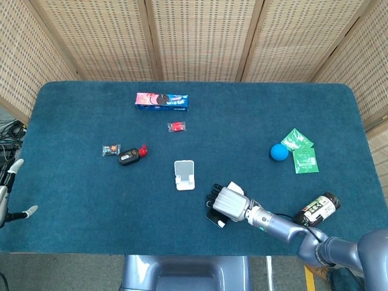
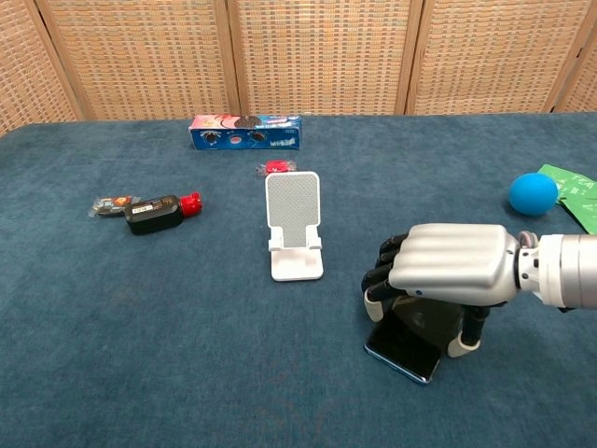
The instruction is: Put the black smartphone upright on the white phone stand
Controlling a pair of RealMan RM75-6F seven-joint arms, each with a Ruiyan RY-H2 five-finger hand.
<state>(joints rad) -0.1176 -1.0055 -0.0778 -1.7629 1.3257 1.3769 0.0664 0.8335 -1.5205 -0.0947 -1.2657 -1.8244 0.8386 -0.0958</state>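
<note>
Right hand [image 2: 450, 275] sits on top of the black smartphone [image 2: 408, 337], with curled fingers on one side and the thumb on the other, so it holds the phone (whether it is off the cloth I cannot tell). Phone and hand are near the white phone stand [image 2: 294, 227], a little to its right on the blue table [image 2: 140, 317]. Left hand [image 1: 12, 194] only peeks in at the table's edge; it is open.

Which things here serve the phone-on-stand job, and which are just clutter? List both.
Job: flat black smartphone, white plastic phone stand, right robot hand closed over the phone.

Clutter: blue cookie box, small black bottle with red cap, blue ball, green packets, dark bottle, red wrapped candy.
</note>
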